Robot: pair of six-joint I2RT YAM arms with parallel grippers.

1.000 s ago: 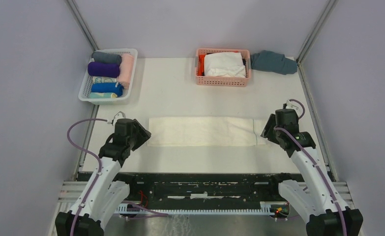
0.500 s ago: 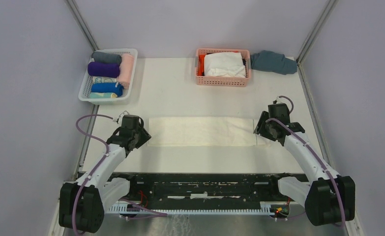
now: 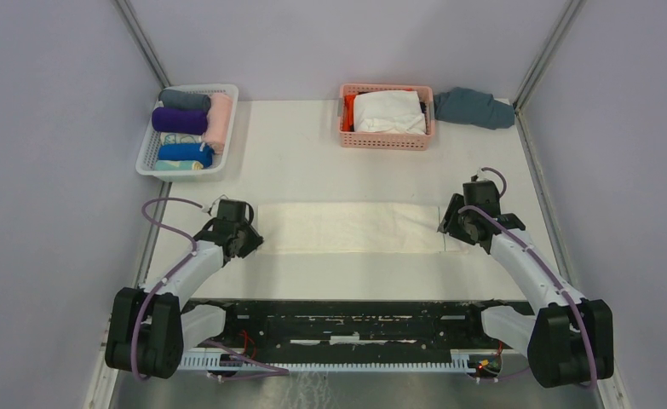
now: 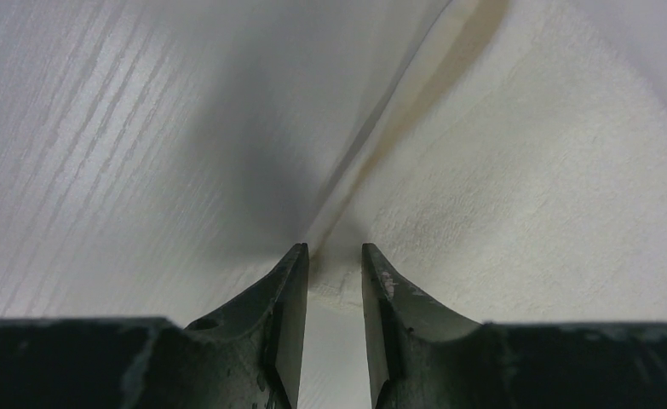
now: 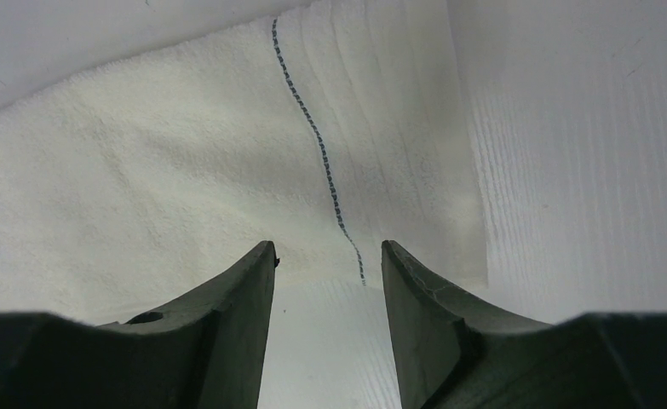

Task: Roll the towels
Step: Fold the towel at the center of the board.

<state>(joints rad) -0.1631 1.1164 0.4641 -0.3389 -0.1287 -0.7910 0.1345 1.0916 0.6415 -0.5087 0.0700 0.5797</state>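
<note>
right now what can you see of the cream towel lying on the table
The cream towel is a long terry strip lying flat and unrolled across the table, with a blue stitched line near its right end. Its left corner sits between the left pincer's fingers; the open right pincer is over the blue stitched line.

A white cloth [image 3: 388, 112] and orange fabric [image 3: 348, 110] are held in a pink basket [image 3: 387, 141]; a teal-grey cloth [image 3: 474, 107] is laid beside it.

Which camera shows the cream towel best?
Top external: it shows the whole towel, spread flat. Left wrist shows only one corner; right wrist shows only the end with the blue stitch line.
</note>
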